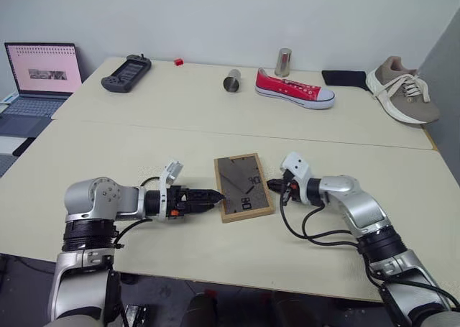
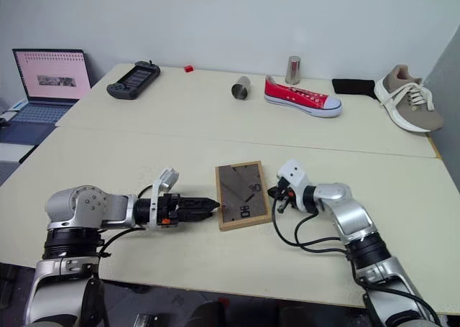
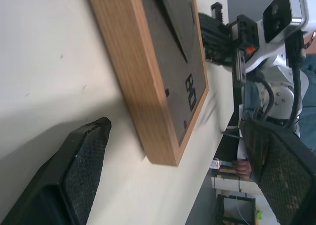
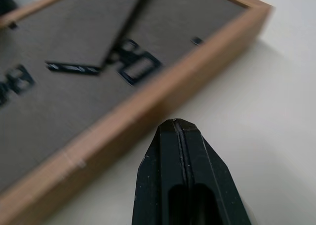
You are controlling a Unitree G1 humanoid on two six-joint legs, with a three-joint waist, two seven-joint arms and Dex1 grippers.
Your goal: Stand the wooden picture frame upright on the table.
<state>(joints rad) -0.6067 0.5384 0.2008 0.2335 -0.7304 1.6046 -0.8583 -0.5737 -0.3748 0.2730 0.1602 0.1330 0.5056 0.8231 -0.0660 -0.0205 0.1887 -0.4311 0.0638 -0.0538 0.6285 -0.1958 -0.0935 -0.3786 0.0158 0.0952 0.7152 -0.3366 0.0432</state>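
While the wooden picture frame lay flat on the table with its dark grey back up, near the front edge, the left gripper was just beside its left side with fingers spread apart. The right gripper, fingers pressed together, pointed at its right side, holding nothing.

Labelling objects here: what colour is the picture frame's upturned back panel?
Dark grey, bordered by light wood; the wooden picture frame shows it best in the left wrist view.
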